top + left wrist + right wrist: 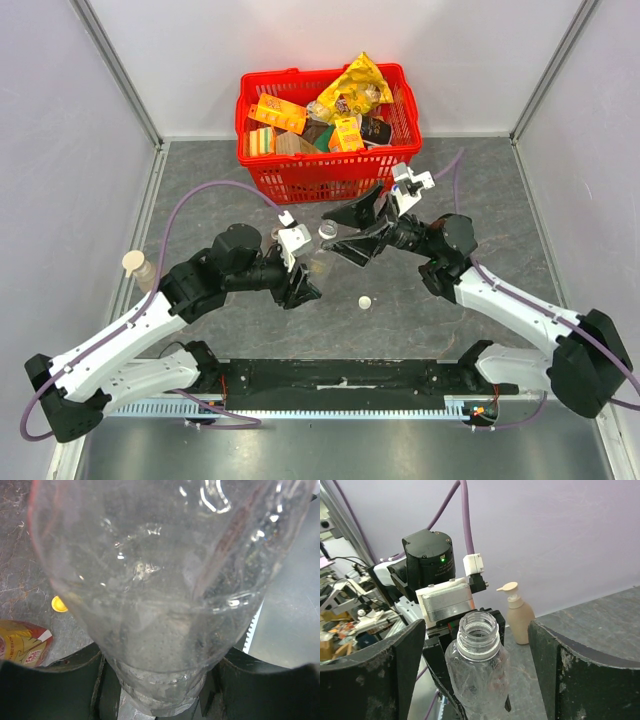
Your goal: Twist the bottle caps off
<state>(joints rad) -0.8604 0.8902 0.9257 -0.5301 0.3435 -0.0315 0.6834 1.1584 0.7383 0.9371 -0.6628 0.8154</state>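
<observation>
1. Gripping the clear bottle (322, 252) low on its body, the left fingers (50, 685) are clamped tight on it mid-worktop (480, 200). Its neck is bare, with only a white ring there.
2. The right fingers (370, 680) are spread wide either side of that neck, touching nothing.
3. Caps: the white cap (366, 301) lies loose at 5 o'clock of the bottle. The yellow cap (59, 604) is loose too, seen only in the left wrist view. Blue cap not seen.
4. Risk: the right fingers close on the bare neck. There is nothing to unscrew, so a twist would only crush or wrench the thin plastic.
5. Risk: the bottle wall looks thin and creased, so a bump from the right arm could tilt it or slip it out of the left grip.
6. Risk: the arms are crowded, so a swing could knock the white cap away or clip the red basket (330, 175) at 12 o'clock.
7. Risk: the pump bottle (140, 268) at 9 o'clock gets mistaken for a target.
</observation>
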